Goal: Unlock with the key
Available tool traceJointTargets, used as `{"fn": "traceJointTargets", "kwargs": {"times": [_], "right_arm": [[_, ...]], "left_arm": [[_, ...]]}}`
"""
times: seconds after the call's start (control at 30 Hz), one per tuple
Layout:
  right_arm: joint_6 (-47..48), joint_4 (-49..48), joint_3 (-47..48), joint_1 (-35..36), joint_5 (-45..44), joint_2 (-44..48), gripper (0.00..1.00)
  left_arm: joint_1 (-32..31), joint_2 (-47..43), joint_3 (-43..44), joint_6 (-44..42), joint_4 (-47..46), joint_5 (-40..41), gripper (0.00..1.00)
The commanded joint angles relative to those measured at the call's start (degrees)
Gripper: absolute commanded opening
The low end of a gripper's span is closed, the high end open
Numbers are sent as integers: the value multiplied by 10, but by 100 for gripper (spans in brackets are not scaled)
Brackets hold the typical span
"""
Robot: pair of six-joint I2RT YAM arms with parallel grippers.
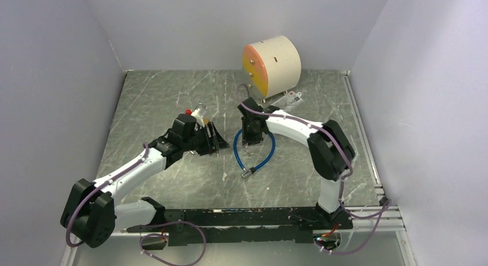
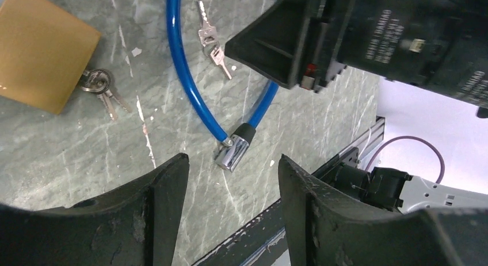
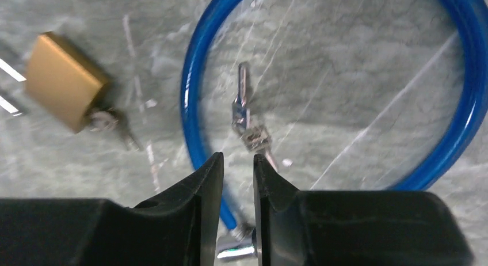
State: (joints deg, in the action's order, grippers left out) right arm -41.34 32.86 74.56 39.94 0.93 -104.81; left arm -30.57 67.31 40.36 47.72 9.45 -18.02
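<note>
The loose keys (image 3: 255, 137), two on one small ring, lie flat on the green marbled worktop (image 1: 172, 93), inside the loop of the blue cable (image 3: 189, 105). From my right wrist view, one blade points away from me and the other points back toward the fingers. The right gripper (image 3: 238, 179) hangs just over them with its jaws only narrowly parted. Nothing is between the jaws, so it holds nothing. I cannot tell whether its tips touch the nearer key.

The cable curls into an almost full ring, and its chrome end (image 2: 232, 152) lies on the worktop on the side nearest the arm bases. To the left of the loop, and outside it, sits a brass padlock (image 2: 40, 47). It is blurred in the right wrist view but sharp in the left one. A second bunch of keys (image 2: 99, 84) lies against its edge. I cannot make out whether one of them is seated in the lock.

The left gripper (image 2: 233, 205) is above the worktop beside the loop, with its jaws wide apart and empty. It is aimed at the chrome end.

At the back of the worktop stands a cream drum (image 1: 276, 61) with an orange face. A white tag (image 1: 290, 97) lies at its foot, well apart from the keys.
</note>
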Motion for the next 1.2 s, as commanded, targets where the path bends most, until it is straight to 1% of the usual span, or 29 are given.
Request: {"fn": "traceJointTargets", "kwargs": {"times": [0.0,0.3,0.47,0.6,0.67,0.77,0.8,0.87,0.97,1.07,1.17], "right_arm": [[75,59,67,18,-88,-53,29],[90,53,128,19,-98,-115,29],[92,43,134,20,-81,-140,27],[85,52,138,19,-69,-145,22],[81,49,132,19,-66,-140,17],[83,37,114,20,-64,-128,3],[85,31,108,20,-67,-123,0],[91,15,92,20,-79,-101,0],[110,-37,52,20,-87,-48,0],[139,-124,-15,20,-70,29,0],[166,-226,-96,21,-33,115,0]], "left_arm": [[-2,-22,-10,13,12,31,63],[-2,-32,-17,18,18,36,64],[-2,-26,-5,7,31,40,64],[-2,-21,3,3,36,42,64],[-2,-19,6,2,37,43,64],[-1,-18,8,4,36,46,64],[-1,-19,10,5,37,46,64],[-2,-22,16,8,41,47,64],[-1,-28,29,20,52,53,65],[1,-31,55,39,75,58,68],[3,-25,92,65,111,66,71]]}}
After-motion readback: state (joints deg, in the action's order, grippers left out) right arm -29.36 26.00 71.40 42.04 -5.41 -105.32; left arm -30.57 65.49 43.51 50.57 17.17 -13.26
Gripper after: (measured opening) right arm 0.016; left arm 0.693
